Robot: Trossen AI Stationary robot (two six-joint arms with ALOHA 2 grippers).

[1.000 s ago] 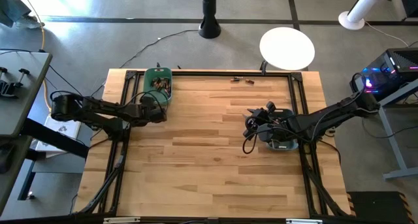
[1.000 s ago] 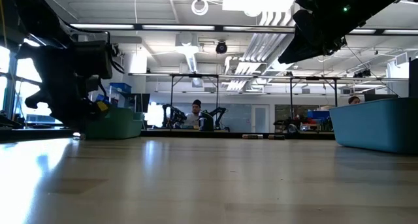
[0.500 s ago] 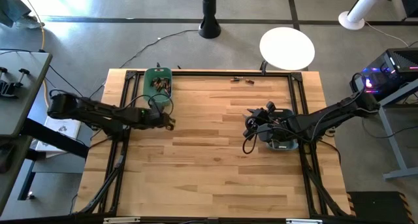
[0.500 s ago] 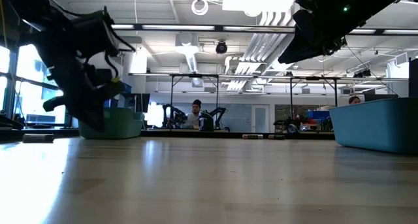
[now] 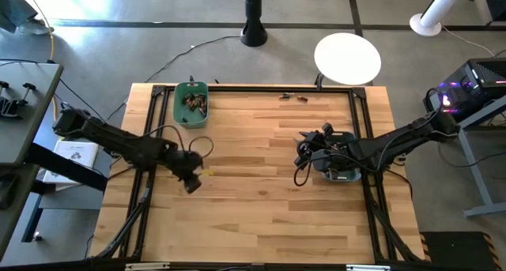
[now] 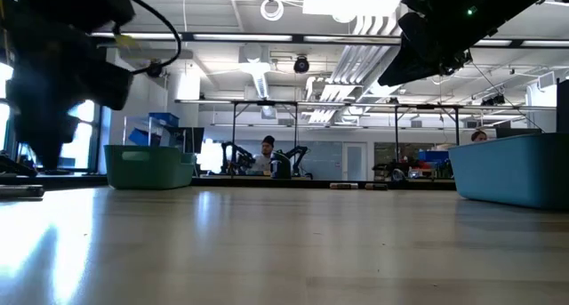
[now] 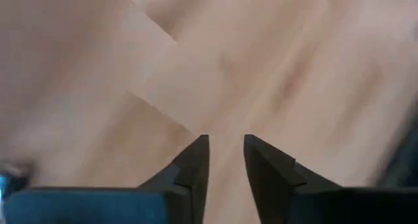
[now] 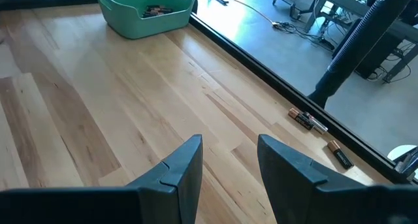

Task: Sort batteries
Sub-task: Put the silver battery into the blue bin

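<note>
Left pincer [image 5: 193,182] hangs over bare planks of the pale wooden surface [image 5: 261,200], well clear of the green rectangular plastic bin [image 5: 191,103]. A second ago it sat right at that bin's near edge with its fingers pressed together; half a second ago it had begun to slide off along the planks; now it is out over open wood. In its own wrist view the two dark fingers [image 7: 196,164] stand a little apart with nothing between them, only blurred planks beyond.

Small copper-brown and dark cylindrical batteries [image 5: 194,103] lie in the green bin. A few more loose cells [image 5: 292,96] rest at the far edge of the surface, well apart from both arms; the right wrist view shows them beside the black frame rail [image 8: 313,123].

Right pincer [image 5: 303,152] waits above the surface just beside the blue-grey rectangular plastic bin [image 5: 340,175], unmoved over the second, its fingers spread and holding nothing.

Judging by this, the left arm has finished a drop into the green bin and is free for another cell; the loose ones at the far edge remain unsorted.
</note>
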